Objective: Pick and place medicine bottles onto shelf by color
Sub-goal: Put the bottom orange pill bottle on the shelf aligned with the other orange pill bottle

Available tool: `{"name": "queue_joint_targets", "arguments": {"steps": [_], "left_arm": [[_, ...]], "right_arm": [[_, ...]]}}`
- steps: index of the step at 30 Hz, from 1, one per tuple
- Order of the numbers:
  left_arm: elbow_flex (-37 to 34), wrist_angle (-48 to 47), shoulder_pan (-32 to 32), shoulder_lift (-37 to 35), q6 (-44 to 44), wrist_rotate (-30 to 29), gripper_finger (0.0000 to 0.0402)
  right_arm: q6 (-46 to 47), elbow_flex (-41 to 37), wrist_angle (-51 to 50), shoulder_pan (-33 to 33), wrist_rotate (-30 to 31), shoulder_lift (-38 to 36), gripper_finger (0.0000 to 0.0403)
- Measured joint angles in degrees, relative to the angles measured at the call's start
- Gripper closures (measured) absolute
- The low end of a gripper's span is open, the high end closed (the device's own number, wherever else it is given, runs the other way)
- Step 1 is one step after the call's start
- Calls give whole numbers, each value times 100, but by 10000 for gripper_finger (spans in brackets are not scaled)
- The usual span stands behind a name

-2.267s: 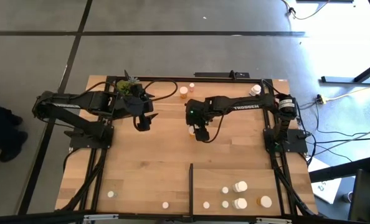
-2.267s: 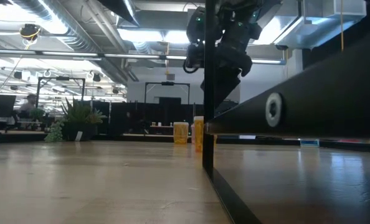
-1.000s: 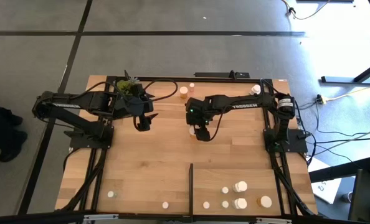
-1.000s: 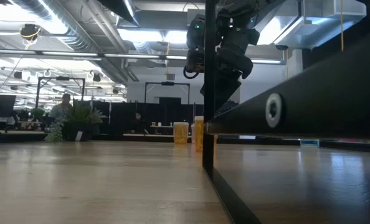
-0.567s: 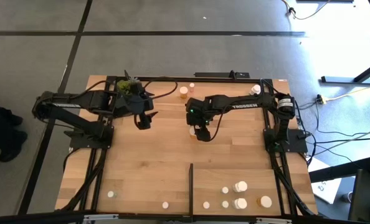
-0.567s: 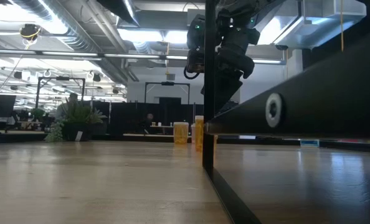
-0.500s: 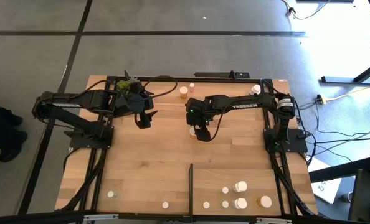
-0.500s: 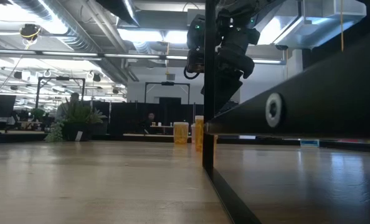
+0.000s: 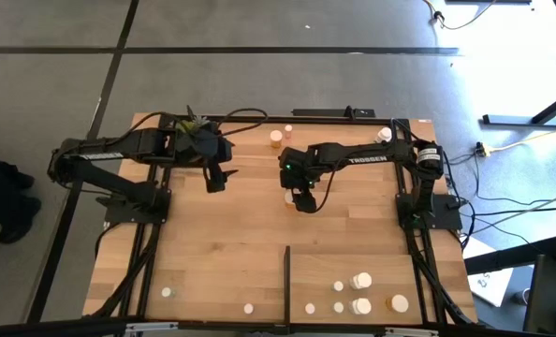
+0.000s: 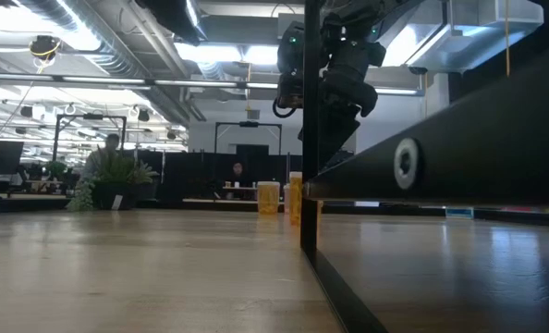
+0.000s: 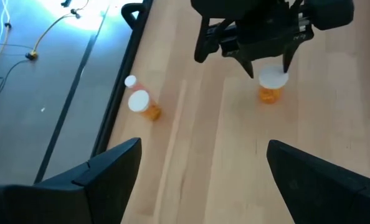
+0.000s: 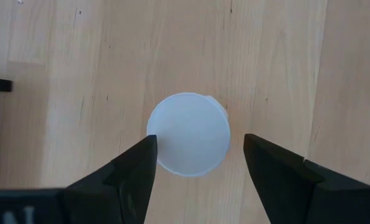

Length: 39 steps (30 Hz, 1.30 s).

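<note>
High view: six bottles on the shelf (image 9: 428, 271) at the near right corner, two white caps on the near left counter (image 9: 222, 243), three bottles along the far edge. Right end effector (image 12: 194, 158) spread around an orange bottle (image 12: 189, 134), white cap up, mid-counter. Left end effector (image 11: 197, 165) open, hovering far left.

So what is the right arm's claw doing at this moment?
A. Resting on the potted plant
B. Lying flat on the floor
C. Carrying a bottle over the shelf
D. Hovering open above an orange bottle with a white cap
D: the right gripper hangs with jaws apart on either side of the orange bottle standing mid-table.
</note>
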Motion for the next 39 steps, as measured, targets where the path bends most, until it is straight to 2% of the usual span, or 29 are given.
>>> {"name": "queue_joint_targets", "arguments": {"steps": [39], "left_arm": [[0, 4, -4, 0, -165, 5, 61]], "right_arm": [[-1, -7, 318, 19, 143, 0, 161]]}}
